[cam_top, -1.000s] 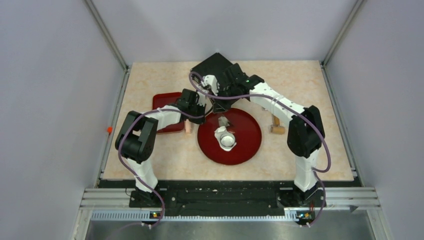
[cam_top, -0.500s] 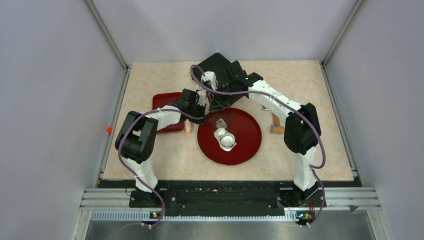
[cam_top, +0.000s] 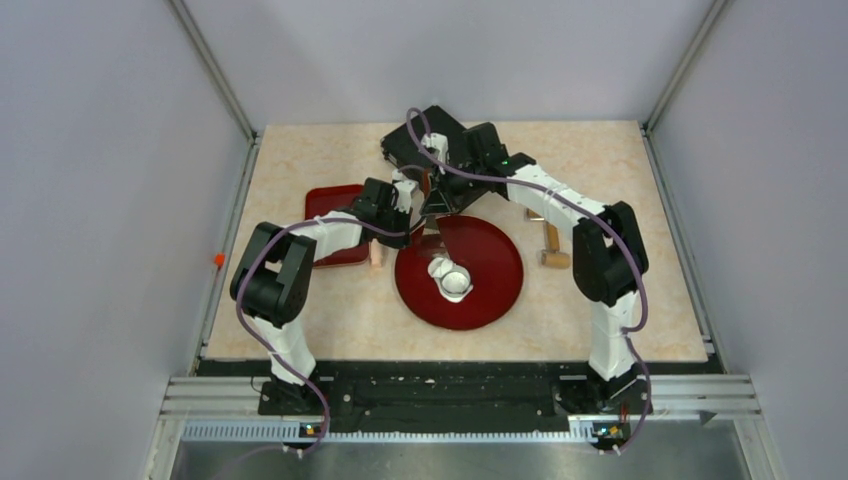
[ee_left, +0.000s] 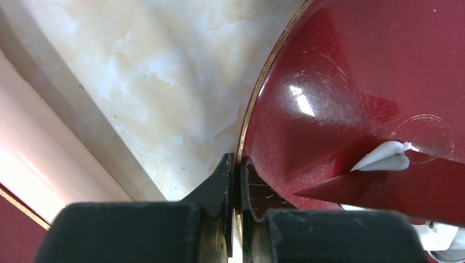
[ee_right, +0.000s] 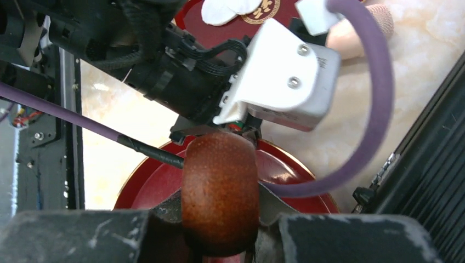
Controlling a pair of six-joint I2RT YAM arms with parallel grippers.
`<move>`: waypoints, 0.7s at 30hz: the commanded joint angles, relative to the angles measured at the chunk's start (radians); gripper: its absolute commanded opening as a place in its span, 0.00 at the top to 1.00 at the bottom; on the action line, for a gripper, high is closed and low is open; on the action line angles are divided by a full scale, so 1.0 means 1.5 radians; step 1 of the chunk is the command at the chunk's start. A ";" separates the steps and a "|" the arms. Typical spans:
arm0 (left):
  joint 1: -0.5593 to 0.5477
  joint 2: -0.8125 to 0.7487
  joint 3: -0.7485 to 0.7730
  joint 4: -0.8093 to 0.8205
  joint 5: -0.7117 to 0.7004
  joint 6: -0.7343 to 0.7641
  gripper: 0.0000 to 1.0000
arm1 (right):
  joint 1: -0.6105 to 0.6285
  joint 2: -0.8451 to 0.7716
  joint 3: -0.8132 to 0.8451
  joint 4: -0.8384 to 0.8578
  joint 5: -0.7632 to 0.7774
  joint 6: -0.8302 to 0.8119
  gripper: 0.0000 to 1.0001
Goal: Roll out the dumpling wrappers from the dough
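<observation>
The dough [cam_top: 445, 268], a ragged white patch with a small ring [cam_top: 456, 284] set on it, lies left of centre on the round red plate [cam_top: 495, 265]; a further dab clings to the tip of a broad blade [ee_left: 340, 189] over the plate. The left gripper [ee_left: 236, 170] is pinched tight on the plate's gilt far-left rim, and the right gripper [ee_right: 219, 230], above the plate's far edge, is clamped around a brown wooden handle [ee_right: 219, 181]. A pale pink cylinder [cam_top: 376, 255] lies just left of the plate, a wooden tool [cam_top: 553, 260] just right, and a black box [cam_top: 430, 130] beyond. Left of the plate, the square red tray [cam_top: 325, 205], partly hidden by the left arm, holds the dumpling wrappers [ee_right: 225, 10], flat white discs
</observation>
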 commanded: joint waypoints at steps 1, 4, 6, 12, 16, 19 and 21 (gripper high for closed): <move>0.003 -0.024 -0.011 0.026 -0.032 0.006 1.00 | -0.011 -0.023 -0.007 0.054 -0.057 0.074 1.00; 0.004 -0.025 -0.011 0.027 -0.032 0.005 1.00 | -0.011 -0.025 -0.002 0.059 -0.072 0.091 1.00; 0.004 -0.024 -0.011 0.027 -0.032 0.006 1.00 | -0.011 -0.021 0.006 0.065 -0.082 0.105 1.00; 0.004 -0.025 -0.011 0.026 -0.032 0.006 1.00 | -0.011 -0.010 0.019 0.066 -0.106 0.142 1.00; 0.004 -0.025 -0.012 0.027 -0.032 0.004 1.00 | -0.010 -0.014 0.012 0.067 -0.112 0.154 1.00; 0.004 -0.025 -0.012 0.027 -0.031 0.006 1.00 | -0.008 -0.020 0.008 0.067 -0.113 0.156 1.00; 0.004 -0.026 -0.012 0.027 -0.032 0.005 1.00 | -0.005 -0.020 0.010 0.066 -0.099 0.151 1.00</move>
